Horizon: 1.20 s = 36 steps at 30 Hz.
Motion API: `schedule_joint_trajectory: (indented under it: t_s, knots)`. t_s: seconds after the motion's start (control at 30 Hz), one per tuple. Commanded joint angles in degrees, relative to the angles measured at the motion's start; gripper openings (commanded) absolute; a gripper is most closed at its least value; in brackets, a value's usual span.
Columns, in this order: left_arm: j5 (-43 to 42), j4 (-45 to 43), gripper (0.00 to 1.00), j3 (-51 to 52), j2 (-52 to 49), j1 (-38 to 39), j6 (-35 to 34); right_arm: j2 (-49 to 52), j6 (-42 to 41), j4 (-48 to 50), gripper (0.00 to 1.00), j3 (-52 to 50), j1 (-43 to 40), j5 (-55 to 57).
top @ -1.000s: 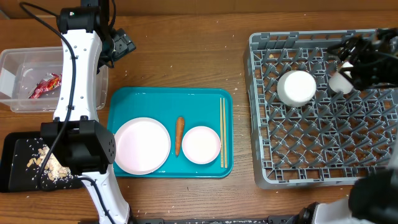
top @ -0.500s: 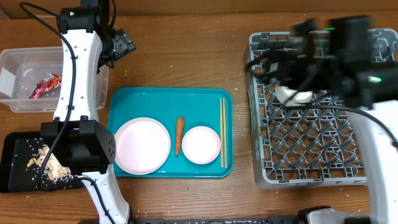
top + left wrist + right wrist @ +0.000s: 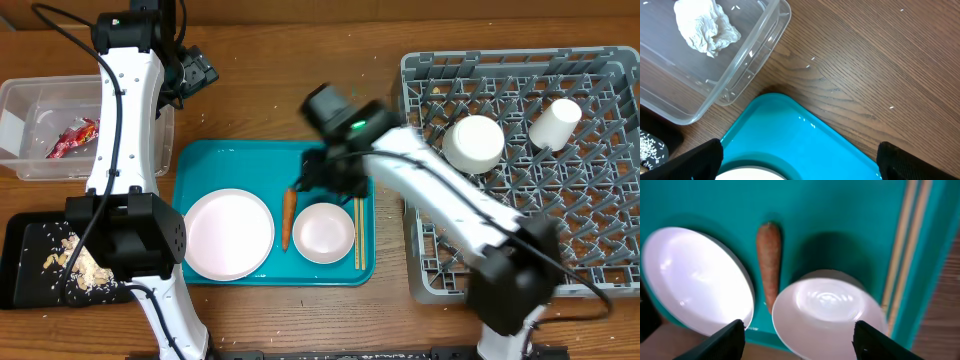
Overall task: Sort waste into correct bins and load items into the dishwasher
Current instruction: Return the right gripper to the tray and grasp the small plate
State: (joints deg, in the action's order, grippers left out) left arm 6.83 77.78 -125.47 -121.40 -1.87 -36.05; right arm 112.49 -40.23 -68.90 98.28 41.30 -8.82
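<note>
My right gripper (image 3: 318,182) hangs open over the teal tray, just above the orange carrot (image 3: 288,218) and the small white dish (image 3: 323,232). In the right wrist view the dish (image 3: 830,310) and the carrot (image 3: 769,260) lie below my spread right gripper (image 3: 800,342), which holds nothing. The large plate (image 3: 228,233) lies left of the carrot. A white bowl (image 3: 474,143) and a cup (image 3: 555,124) rest in the grey dishwasher rack (image 3: 500,250). My left gripper (image 3: 802,165) is open over the tray's far left corner. The clear tub (image 3: 40,110) holds a red wrapper (image 3: 73,138) and a tissue (image 3: 705,25). Food scraps (image 3: 75,262) lie in the black tray (image 3: 25,260).
Wooden chopsticks (image 3: 358,215) lie along the right side of the teal tray (image 3: 250,160). My left arm (image 3: 130,130) stretches from the table's front edge up past the tub. Bare wooden table (image 3: 300,90) lies between the tray and the rack.
My right arm has swung left from the rack to above the teal tray, leaving the cup lying in the rack. The left arm has not moved.
</note>
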Motion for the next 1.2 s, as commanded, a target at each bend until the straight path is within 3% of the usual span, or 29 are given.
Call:
schedule_joint_trajectory:
  t_s: [0.0,0.57,0.73,1.0,1.1,1.17]
  knots:
    - [-0.04,-0.07,1.00,0.22,2.21,0.39,-0.59,3.43,-4.28,1.29,0.71,0.24,4.31,2.34]
    - [-0.04,-0.07,1.00,0.22,2.21,0.39,-0.59,10.75,-8.46,3.43,0.52,-1.29,9.86,3.76]
    - [-0.04,-0.07,1.00,0.22,2.21,0.39,-0.59,10.75,-8.46,3.34,0.22,-1.27,9.86,3.87]
    - [-0.04,-0.07,1.00,0.22,2.21,0.39,-0.59,10.78,-8.46,3.39,0.32,-2.38,10.14,5.18]
    - [-0.04,-0.07,1.00,0.22,2.21,0.39,-0.59,10.78,-8.48,4.31,0.31,-3.43,10.38,5.31]
    - [-0.04,-0.07,1.00,0.22,2.21,0.39,-0.59,10.78,-8.48,4.11,0.25,-3.45,10.45,5.18]
